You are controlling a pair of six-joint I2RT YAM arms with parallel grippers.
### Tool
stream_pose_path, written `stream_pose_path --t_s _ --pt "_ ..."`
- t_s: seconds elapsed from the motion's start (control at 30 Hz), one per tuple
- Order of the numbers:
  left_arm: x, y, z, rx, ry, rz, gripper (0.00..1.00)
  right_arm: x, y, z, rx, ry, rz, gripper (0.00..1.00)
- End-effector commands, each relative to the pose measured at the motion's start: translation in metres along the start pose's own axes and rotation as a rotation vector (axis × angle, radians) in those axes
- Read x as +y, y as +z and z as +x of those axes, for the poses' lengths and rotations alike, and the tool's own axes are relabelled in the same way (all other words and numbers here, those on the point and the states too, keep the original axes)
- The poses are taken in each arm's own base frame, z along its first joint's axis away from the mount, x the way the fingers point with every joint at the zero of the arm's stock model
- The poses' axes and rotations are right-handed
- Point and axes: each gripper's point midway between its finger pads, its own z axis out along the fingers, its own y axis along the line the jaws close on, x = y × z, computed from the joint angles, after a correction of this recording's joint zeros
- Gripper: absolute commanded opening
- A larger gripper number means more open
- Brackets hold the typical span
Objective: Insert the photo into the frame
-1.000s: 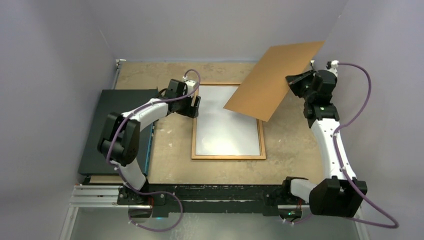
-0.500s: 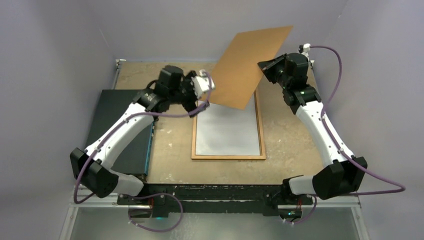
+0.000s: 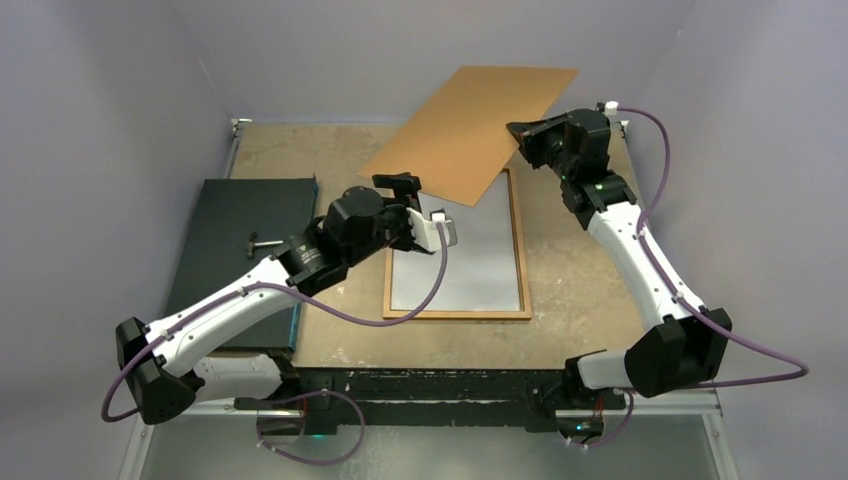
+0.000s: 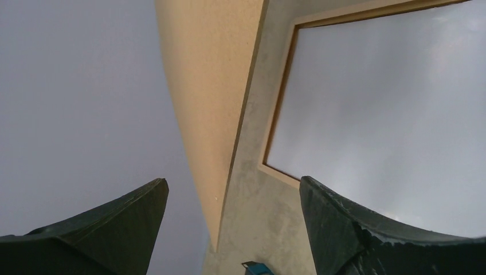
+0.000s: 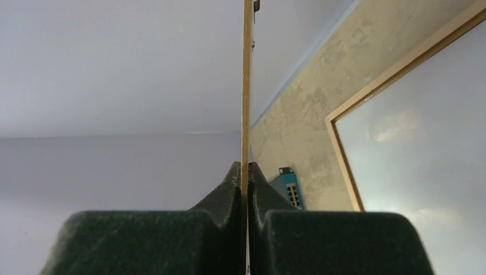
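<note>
Plainly, your right gripper (image 3: 525,135) is clamped on the edge of the brown backing board (image 3: 470,125). In the right wrist view the two fingers pinch the thin sheet edge-on, with no gap showing. The board hangs tilted in the upper centre of the top view, clear of the table (image 3: 340,310), and its lower corner covers the top end of the frame (image 3: 522,250).

The frame lies flat in the middle of the table, long side running up the picture. Inside its orange-brown rails you see only a pale grey sheen. You cannot tell from these views whether that is the pane or the photo.

Your left gripper (image 3: 415,200) hovers at the frame's upper left corner, just below the board's lower left edge. Its jaws are spread wide with nothing between them. In the left wrist view the board's edge and the frame's corner show in the gap.

At the left of the top view lies a dark flat box (image 3: 250,215), crossed by your left arm, with a small T-shaped metal piece (image 3: 262,243) on it. The box's blue side with a row of dark openings shows in the right wrist view beside the frame.
</note>
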Motion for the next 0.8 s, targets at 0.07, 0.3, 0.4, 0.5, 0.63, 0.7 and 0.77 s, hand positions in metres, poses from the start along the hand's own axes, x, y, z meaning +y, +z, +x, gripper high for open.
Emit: stream_pose_path --t_s 0.07,0.3,0.4,0.5,0.63,0.7,0.77 --pt "0.044 0.0 -0.018 -0.042 0.181 -0.269 0.77 0.052 -0.017 0.005 0.057 0.125 -0.194 0.0" --pt "0.065 0.006 -0.025 -0.031 0.195 -0.349 0.38 0.052 -0.023 0.02 0.12 0.118 -0.21 0.0" --pt "0.074 0.003 -0.029 -0.03 0.178 -0.369 0.28 0.045 -0.026 0.029 0.157 0.1 -0.211 0.0" --pt "0.069 0.0 -0.028 -0.034 0.194 -0.348 0.15 0.039 -0.028 0.042 0.224 0.07 -0.215 0.01" --pt "0.064 -0.003 -0.025 -0.021 0.232 -0.325 0.0 0.029 -0.036 0.065 0.345 -0.04 -0.244 0.27" --pt "0.069 -0.008 -0.026 -0.033 0.247 -0.348 0.0 0.023 -0.038 0.07 0.394 -0.125 -0.251 0.5" --pt "0.071 -0.014 -0.027 -0.046 0.267 -0.373 0.0 0.013 -0.038 0.074 0.446 -0.25 -0.256 0.69"
